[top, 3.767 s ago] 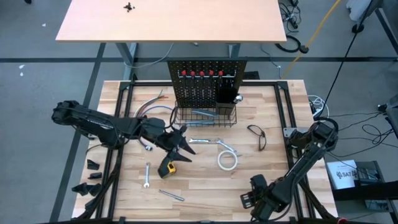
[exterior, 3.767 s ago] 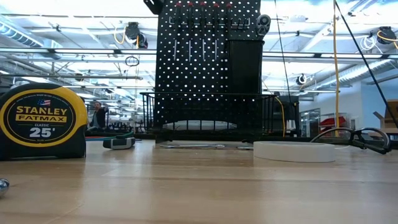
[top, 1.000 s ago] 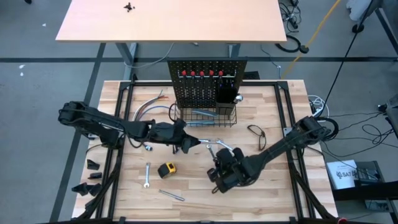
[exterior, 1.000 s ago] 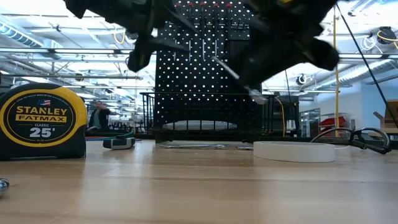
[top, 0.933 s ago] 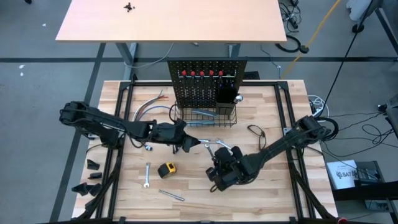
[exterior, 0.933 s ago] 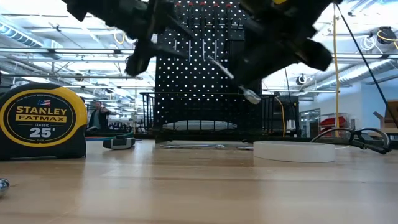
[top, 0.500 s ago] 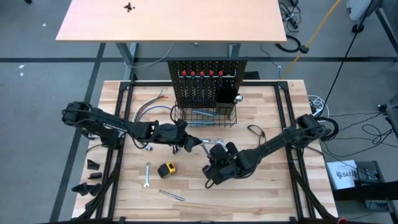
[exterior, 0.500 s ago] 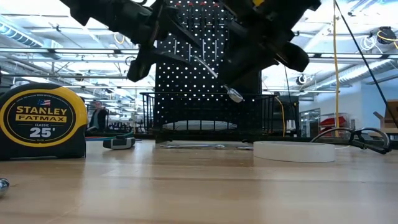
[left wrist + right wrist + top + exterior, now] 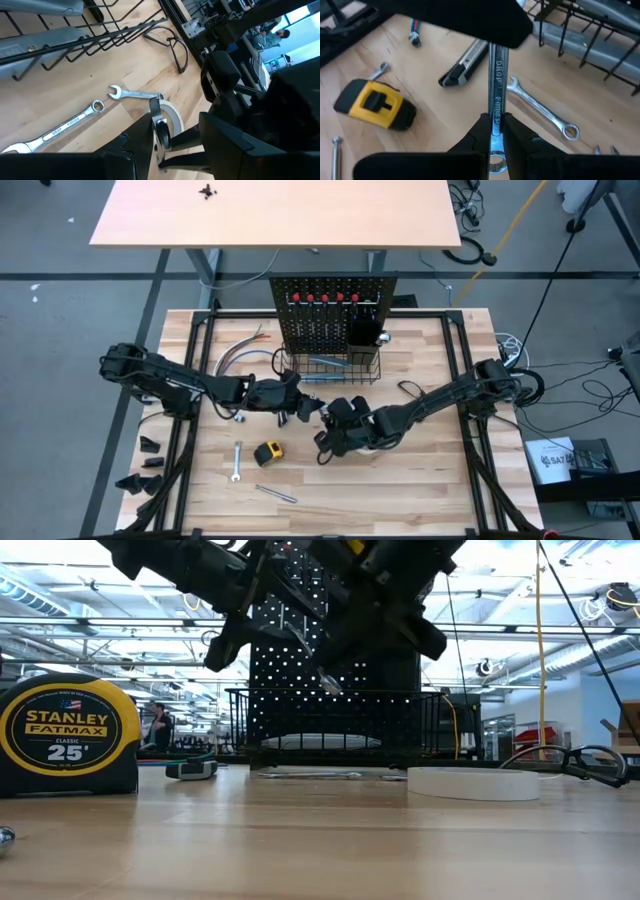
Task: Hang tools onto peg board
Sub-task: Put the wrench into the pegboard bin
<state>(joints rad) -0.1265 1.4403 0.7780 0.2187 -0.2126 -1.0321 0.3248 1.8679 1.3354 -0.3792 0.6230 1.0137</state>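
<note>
Two grippers (image 9: 303, 409) (image 9: 325, 442), one wrench (image 9: 496, 112).

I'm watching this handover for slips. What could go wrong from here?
1. The right hand alone grips one wrench in mid-air. If the right lets go before the left's grip is firm, the wrench could fall onto the knife or the tape measure lying below.
2. The two hands sit very close together, so pulling apart at an angle might knock them together or twist the wrench loose.
</note>
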